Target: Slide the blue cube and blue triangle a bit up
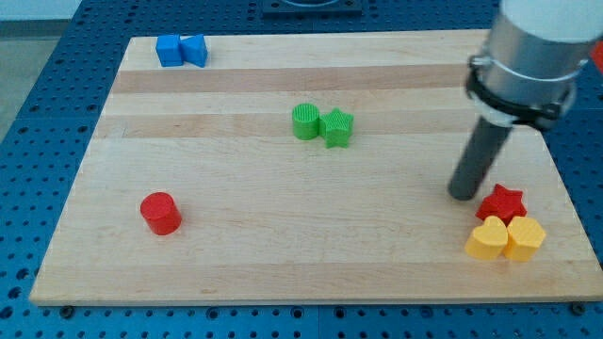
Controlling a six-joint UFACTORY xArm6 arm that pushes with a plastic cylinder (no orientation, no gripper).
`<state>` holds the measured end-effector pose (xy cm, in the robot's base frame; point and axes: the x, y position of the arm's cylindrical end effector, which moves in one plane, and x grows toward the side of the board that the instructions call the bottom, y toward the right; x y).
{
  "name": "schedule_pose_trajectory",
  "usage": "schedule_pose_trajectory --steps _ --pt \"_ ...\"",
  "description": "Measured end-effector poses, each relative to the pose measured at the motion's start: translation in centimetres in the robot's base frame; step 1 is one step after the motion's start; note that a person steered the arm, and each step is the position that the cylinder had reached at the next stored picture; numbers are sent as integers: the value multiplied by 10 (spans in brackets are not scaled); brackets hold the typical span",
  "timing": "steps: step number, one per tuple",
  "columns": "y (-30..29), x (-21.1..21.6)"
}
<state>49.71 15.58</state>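
The blue cube and the blue triangle sit touching side by side near the board's top left corner, the cube on the left. My tip rests on the board at the view's right, far from both blue blocks. It stands just left of the red star.
A green cylinder and a green star touch near the board's middle. A red cylinder stands at lower left. A yellow heart and a yellow hexagon sit below the red star. The wooden board lies on a blue perforated table.
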Motion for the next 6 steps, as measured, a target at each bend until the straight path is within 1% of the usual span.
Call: schedule_pose_trajectory --steps 1,3,4,5,6 --pt "-75 -11" --pt "-241 -14" --pt "-311 -19" --pt "-372 -20" --pt "-394 -7"
